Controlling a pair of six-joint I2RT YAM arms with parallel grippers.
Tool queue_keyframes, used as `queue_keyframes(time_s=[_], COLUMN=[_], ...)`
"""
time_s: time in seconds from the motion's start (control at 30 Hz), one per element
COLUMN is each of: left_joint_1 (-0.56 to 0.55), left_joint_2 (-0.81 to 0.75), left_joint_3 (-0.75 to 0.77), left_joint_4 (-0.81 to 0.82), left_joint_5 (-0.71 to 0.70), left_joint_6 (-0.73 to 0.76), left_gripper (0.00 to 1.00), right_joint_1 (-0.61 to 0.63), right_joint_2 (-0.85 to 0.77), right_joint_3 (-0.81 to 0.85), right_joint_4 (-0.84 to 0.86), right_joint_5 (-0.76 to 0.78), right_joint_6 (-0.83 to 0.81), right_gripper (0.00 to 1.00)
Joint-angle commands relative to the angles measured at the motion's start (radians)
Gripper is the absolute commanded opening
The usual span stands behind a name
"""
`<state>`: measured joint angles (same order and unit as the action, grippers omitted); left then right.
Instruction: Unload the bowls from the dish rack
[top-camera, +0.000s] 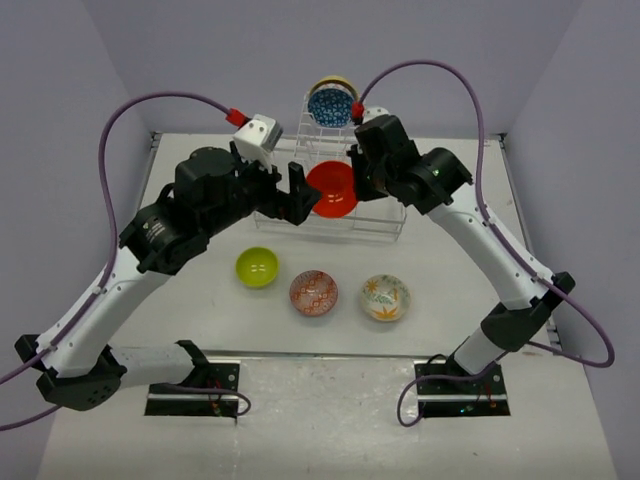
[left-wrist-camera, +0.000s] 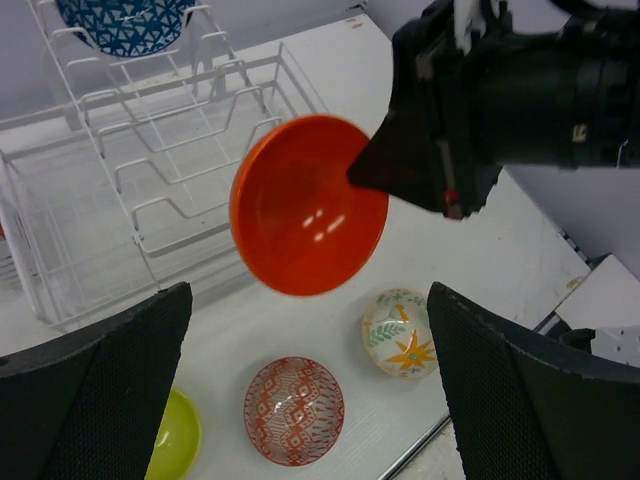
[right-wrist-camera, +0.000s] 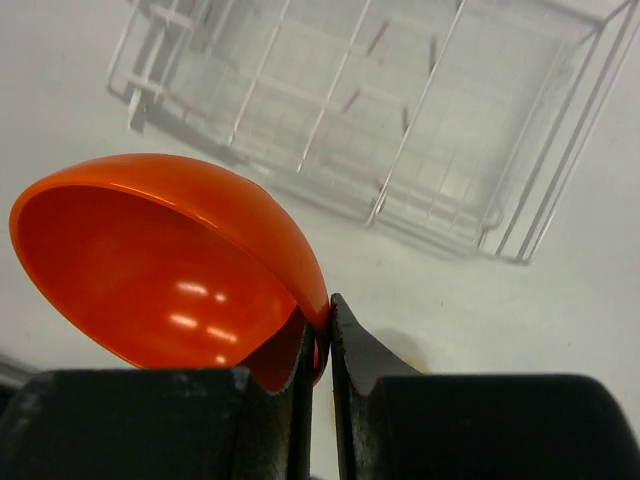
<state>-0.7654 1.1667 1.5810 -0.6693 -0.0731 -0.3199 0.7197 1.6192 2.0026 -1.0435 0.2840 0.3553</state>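
Clamped by the right gripper (right-wrist-camera: 322, 318) on the rim of the plain orange bowl (right-wrist-camera: 170, 260), one finger inside the wall and one outside. Held tilted on its edge in the air, over the near part of the dish rack (top-camera: 385, 232). At the left gripper (top-camera: 296, 200), fingers wide apart with nothing between them, just beside this bowl. On the table (top-camera: 470, 330), in a row before the rack: lime green bowl (top-camera: 257, 267), red-white patterned bowl (top-camera: 313, 293), orange-leaf bowl (top-camera: 386, 298). Upright at the far end of the rack: blue patterned bowl (top-camera: 330, 105), with a yellow-centred bowl (top-camera: 333, 82) behind it.
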Motion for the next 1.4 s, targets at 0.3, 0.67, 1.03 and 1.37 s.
queue_keyframes(time_s=[0.3,0.67,1.03,1.37], left_joint_1=[-0.058,-0.068,-0.064,0.394], left_joint_2=[0.09,0.117,0.027,-0.252], left_joint_3=[0.011,-0.009,-0.154,-0.574], left_joint_4=[-0.165,-0.154,-0.177,0.0], left_joint_5=[-0.151,-0.126,-0.418,-0.17], left_joint_6=[0.015,0.007,-0.125,-0.217], left_gripper=[0.72,0.24,0.0,0.0], right_joint_1=[0.124,0.181,0.185,0.176], right_joint_2=[-0.229,-0.199,-0.2,-0.395], right_joint_3=[-0.218,-0.149,-0.241,-0.422], right_joint_4=[-0.012,-0.026,0.074,0.099], right_joint_5=[-0.091,-0.077,-0.082,0.009], right_joint_6=[0.189,0.198,0.205,0.22], right_gripper=[0.0,0.0,0.81,0.99])
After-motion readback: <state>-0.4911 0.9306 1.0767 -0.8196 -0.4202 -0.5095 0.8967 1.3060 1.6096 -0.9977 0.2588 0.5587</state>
